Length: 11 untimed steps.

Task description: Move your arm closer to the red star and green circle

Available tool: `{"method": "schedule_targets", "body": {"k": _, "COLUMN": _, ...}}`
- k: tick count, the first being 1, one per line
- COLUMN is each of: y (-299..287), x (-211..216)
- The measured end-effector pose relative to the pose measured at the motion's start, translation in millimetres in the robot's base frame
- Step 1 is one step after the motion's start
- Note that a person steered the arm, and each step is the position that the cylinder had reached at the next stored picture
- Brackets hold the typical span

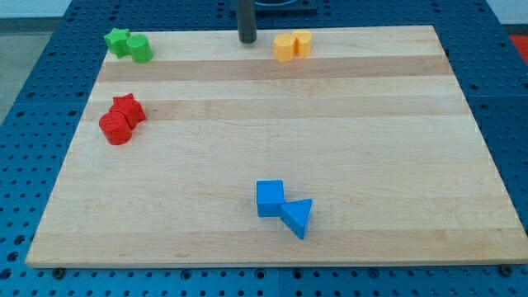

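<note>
My tip (247,40) rests at the top centre of the table (330,148), just left of the yellow blocks (292,44); it has no fingers. The red star (129,109) and green circle (139,49) sit well apart from it at upper left.

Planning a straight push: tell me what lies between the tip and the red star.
Only bare board between my tip and the red star, in the camera view.
</note>
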State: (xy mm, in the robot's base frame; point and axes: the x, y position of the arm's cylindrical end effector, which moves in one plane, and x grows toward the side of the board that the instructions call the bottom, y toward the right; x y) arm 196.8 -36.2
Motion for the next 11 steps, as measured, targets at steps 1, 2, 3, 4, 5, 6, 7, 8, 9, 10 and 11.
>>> {"method": "schedule_targets", "body": {"k": 1, "y": 11, "x": -3}}
{"method": "schedule_targets", "body": {"k": 2, "y": 22, "x": -4}}
{"method": "schedule_targets", "body": {"k": 3, "y": 58, "x": -5}}
{"method": "schedule_targets", "body": {"k": 4, "y": 59, "x": -3}}
{"method": "schedule_targets", "body": {"k": 5, "y": 65, "x": -3}}
{"method": "schedule_targets", "body": {"k": 6, "y": 65, "x": -3}}
{"method": "schedule_targets", "body": {"k": 7, "y": 66, "x": -2}}
{"method": "schedule_targets", "body": {"k": 8, "y": 66, "x": -1}}
{"method": "schedule_targets", "body": {"k": 9, "y": 67, "x": 4}}
{"method": "schedule_targets", "body": {"k": 10, "y": 69, "x": 15}}
{"method": "schedule_targets", "body": {"k": 11, "y": 70, "x": 16}}
